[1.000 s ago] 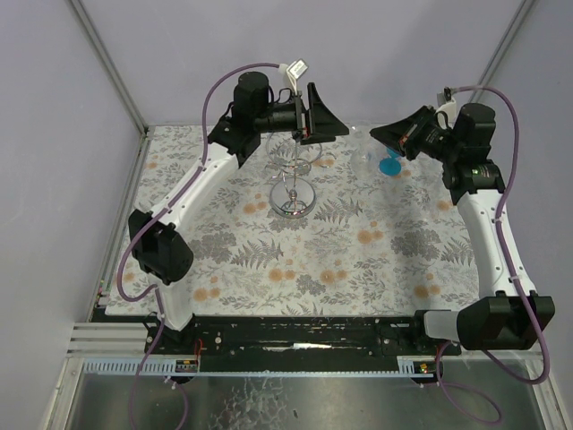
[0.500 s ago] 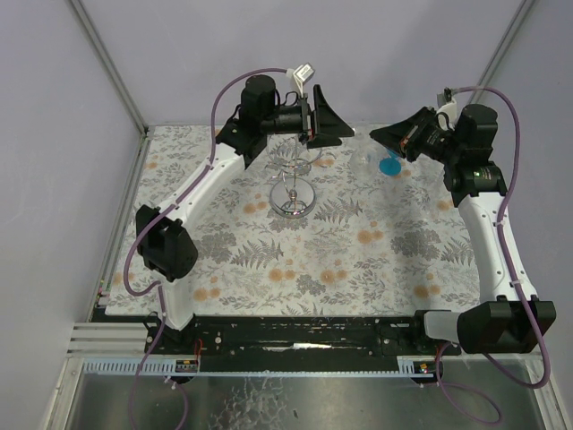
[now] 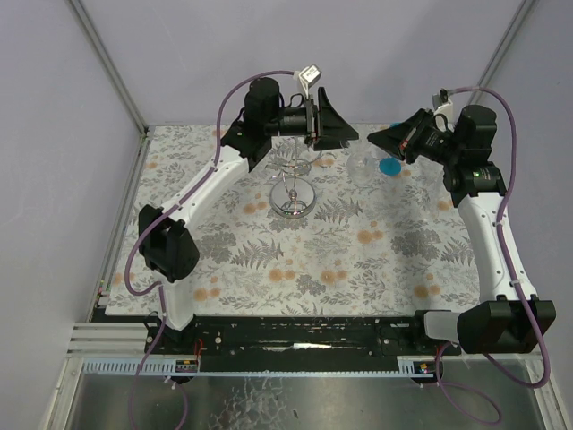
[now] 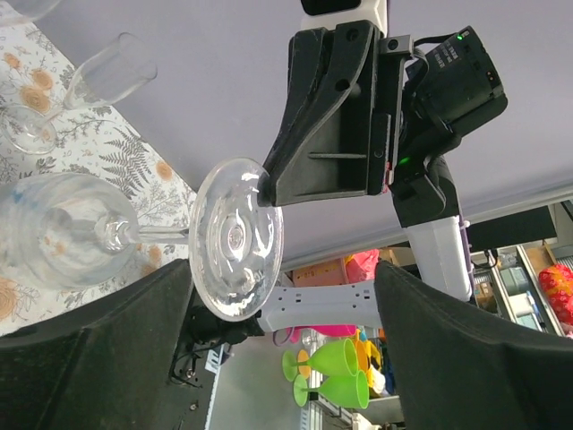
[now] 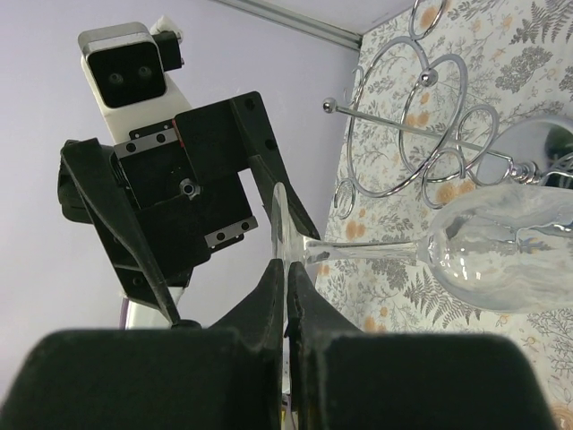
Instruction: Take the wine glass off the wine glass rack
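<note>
Right gripper (image 5: 285, 278) holds the wine glass (image 5: 500, 251) upside down by its foot, just right of the wine glass rack (image 3: 291, 184).
Its fingers are clamped edge-on over the foot's rim; the stem hangs straight down, the bowl near the rack's rings but apart from them; the left gripper (image 4: 286, 358) hangs above the rack's right side, fingers spread wide, facing the foot; a flute (image 4: 106, 73) stands on the floral table (image 3: 358, 260).

wine glass (image 5: 501, 246): clear, colourless
wine glass rack (image 3: 293, 209): shiny chrome silver
table cover (image 3: 358, 260): white, printed with grey fern leaves and orange blossoms
arms (image 3: 215, 175): white links, black joints
cables (image 3: 515, 125): purple
small disc (image 3: 390, 166): bright blue
goblets (image 4: 336, 367): bright green
walls (image 3: 179, 54): pale lilac-grey
</note>
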Controlling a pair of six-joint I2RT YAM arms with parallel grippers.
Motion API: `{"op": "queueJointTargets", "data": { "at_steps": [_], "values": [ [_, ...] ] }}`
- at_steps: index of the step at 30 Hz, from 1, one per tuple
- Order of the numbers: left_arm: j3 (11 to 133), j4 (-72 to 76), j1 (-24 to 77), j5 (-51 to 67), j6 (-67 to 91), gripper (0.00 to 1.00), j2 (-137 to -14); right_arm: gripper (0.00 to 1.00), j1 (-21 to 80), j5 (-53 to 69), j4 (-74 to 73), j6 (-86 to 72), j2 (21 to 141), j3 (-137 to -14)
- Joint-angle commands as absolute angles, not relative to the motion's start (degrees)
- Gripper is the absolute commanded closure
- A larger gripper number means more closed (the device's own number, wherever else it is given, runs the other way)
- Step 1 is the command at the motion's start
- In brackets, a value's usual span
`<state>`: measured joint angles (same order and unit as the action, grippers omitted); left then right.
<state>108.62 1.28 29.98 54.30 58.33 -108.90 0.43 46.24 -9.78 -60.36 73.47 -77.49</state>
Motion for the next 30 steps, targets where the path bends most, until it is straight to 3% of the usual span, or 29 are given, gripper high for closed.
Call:
{"op": "queueJointTargets", "data": {
  "at_steps": [1, 11, 18, 25, 30],
  "values": [
    [108.12, 6.02, 30.69, 56.02, 59.93, 0.24, -109.71, 1.00, 0.53, 49.93, -4.60, -59.77, 71.19, -77.80],
    [107.55, 7.43, 31.11, 56.64, 61.27, 0.75, -109.08, 1.00, 0.53, 51.73, -2.68, -59.46, 70.45, -76.44],
    [106.73, 9.27, 31.37, 57.21, 63.14, 1.00, -108.73, 1.00, 0.61, 52.66, -2.18, -58.90, 69.80, -75.44],
    [106.83, 11.10, 31.91, 58.45, 64.25, 1.00, -108.06, 0.98, 0.55, 54.23, -3.34, -57.14, 68.70, -75.18],
    [108.14, 8.31, 32.58, 59.36, 60.35, 1.00, -106.90, 0.60, 0.53, 50.32, -8.56, -53.27, 67.71, -78.12]
  ]
}}
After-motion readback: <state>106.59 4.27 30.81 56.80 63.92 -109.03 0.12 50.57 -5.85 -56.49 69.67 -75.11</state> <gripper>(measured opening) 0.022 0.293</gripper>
